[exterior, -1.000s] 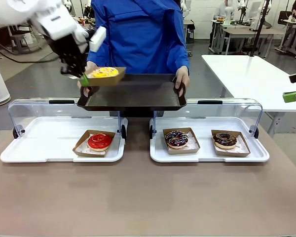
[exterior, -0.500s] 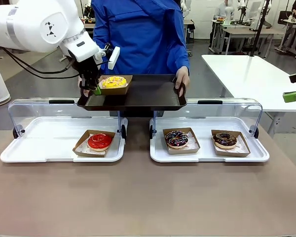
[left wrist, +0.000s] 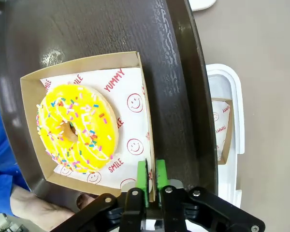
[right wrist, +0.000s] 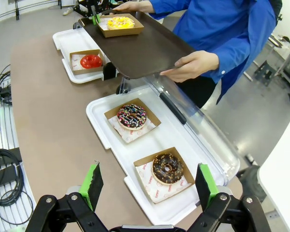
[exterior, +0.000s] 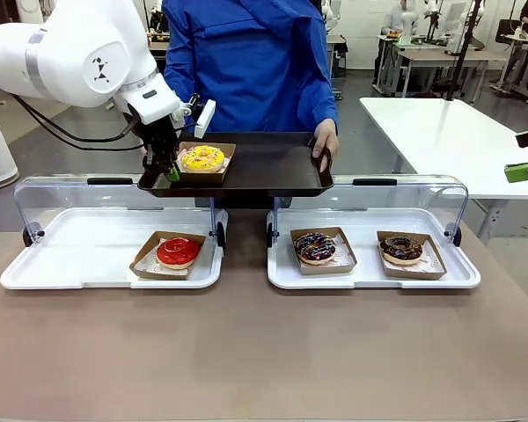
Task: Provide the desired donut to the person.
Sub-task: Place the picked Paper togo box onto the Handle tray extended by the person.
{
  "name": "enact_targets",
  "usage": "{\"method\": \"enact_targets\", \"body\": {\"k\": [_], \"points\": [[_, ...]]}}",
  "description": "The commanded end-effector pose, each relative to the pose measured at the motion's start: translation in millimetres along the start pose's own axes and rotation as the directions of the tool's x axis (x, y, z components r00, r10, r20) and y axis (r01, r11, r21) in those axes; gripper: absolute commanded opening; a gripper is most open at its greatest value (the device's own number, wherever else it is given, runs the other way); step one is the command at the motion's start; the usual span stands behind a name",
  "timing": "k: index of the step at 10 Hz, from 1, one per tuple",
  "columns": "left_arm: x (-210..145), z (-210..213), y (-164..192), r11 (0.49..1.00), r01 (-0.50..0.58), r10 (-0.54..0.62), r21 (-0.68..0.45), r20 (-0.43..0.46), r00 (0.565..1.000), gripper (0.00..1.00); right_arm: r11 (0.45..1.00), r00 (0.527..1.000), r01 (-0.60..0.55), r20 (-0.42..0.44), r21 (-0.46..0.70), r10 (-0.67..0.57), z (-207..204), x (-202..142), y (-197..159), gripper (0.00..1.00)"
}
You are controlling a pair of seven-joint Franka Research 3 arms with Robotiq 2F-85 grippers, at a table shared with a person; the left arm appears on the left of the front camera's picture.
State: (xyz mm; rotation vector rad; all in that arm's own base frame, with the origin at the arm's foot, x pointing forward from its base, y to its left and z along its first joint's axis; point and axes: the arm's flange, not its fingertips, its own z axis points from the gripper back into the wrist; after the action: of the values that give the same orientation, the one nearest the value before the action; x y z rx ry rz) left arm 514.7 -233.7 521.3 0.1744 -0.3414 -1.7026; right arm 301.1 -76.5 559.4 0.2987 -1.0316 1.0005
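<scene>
The yellow sprinkled donut (exterior: pixel 202 158) lies in its brown cardboard box (left wrist: pixel 130 65) on the left part of a dark tray (exterior: pixel 264 167). The person (exterior: pixel 246 61) in a bright blue coat holds that tray with both hands at the far side of the table. My left gripper (exterior: pixel 172 170) is at the box's front wall, by its left corner. In the left wrist view the left gripper (left wrist: pixel 152 176) has its green pads close together on either side of that wall. My right gripper (right wrist: pixel 149 186) hangs open and empty to the right of the right display tray.
A red-glazed donut (exterior: pixel 178 251) sits in the left white display tray (exterior: pixel 79 251). Two chocolate donuts (exterior: pixel 315 247) (exterior: pixel 401 249) sit in the right display tray (exterior: pixel 370 277). Both clear lids stand raised at the back. A white table (exterior: pixel 458 132) is at the far right.
My left gripper has carried the boxed yellow donut down and slightly right, from above the dark tray's left corner onto its surface. The right arm has not moved.
</scene>
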Motion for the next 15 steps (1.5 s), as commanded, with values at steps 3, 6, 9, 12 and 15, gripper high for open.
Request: {"method": "enact_targets", "body": {"k": [3,6,9,12,15], "points": [[-2,10,5,1.000,-0.031,0.031,0.001,0.013,0.999,1.00,1.000,1.000,0.004,0.008,0.009,-0.004,-1,0,0,1.00],[-5,13,9,0.999,-0.039,0.040,-0.025,0.026,0.999,1.00,1.000,1.000,0.004,0.008,0.009,-0.004,-1,0,0,1.00],[-6,15,11,0.998,-0.038,0.039,-0.052,0.017,0.999,1.00,1.000,1.000,0.004,0.008,0.009,-0.004,-1,0,0,1.00],[-6,32,1,0.994,-0.004,0.005,-0.106,0.006,1.000,1.00,1.000,1.000,0.004,0.008,0.009,-0.004,-1,0,0,1.00],[-6,14,5,0.998,-0.034,0.035,-0.051,0.011,0.999,1.00,1.000,1.000,0.004,0.008,0.009,-0.004,-1,0,0,1.00]]}}
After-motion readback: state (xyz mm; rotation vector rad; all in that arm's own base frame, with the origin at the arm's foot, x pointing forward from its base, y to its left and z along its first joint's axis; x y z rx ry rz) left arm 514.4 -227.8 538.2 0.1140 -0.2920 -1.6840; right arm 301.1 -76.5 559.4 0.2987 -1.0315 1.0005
